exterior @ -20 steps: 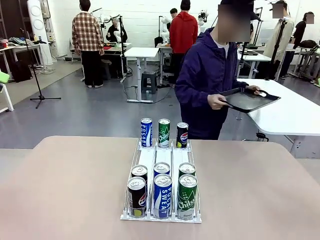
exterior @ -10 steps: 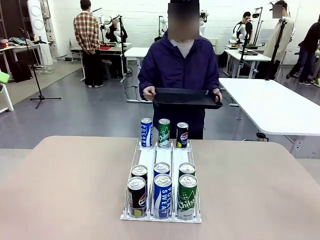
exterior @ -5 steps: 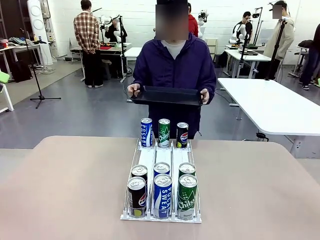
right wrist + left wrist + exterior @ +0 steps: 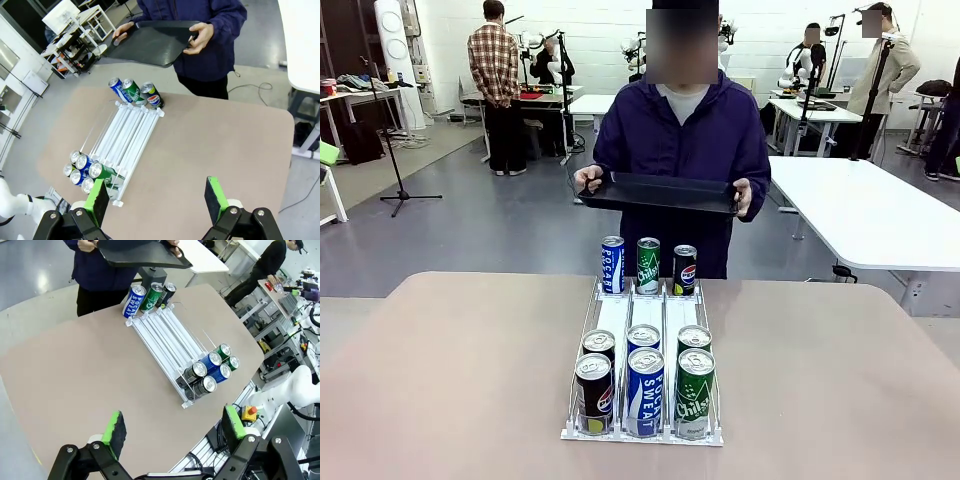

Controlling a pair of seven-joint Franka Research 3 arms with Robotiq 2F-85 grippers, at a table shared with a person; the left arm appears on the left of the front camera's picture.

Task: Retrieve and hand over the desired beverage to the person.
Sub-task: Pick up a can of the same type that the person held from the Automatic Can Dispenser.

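The person (image 4: pixel 682 150) in a dark purple hooded jacket stands at the table's far edge, holding a black tray (image 4: pixel 660 193) level in both hands. On the table a white three-lane can rack (image 4: pixel 642 330) holds several cans at its near end: black Pepsi (image 4: pixel 593 393), blue Pocari Sweat (image 4: pixel 645 392) and green Chilsung (image 4: pixel 695 393). Three single cans (image 4: pixel 647 265) stand upright at the rack's far end. My left gripper (image 4: pixel 172 432) hovers open high above the table, nothing between its green pads. My right gripper (image 4: pixel 157 196) is likewise open and empty above the table.
The tan table (image 4: pixel 460 370) has wide bare areas left and right of the rack. A white table (image 4: pixel 870 215) stands beyond on the right. Other people and workbenches are far behind.
The person has walked in from the right with the tray and now faces the table squarely behind the cans. Neither gripper has changed.
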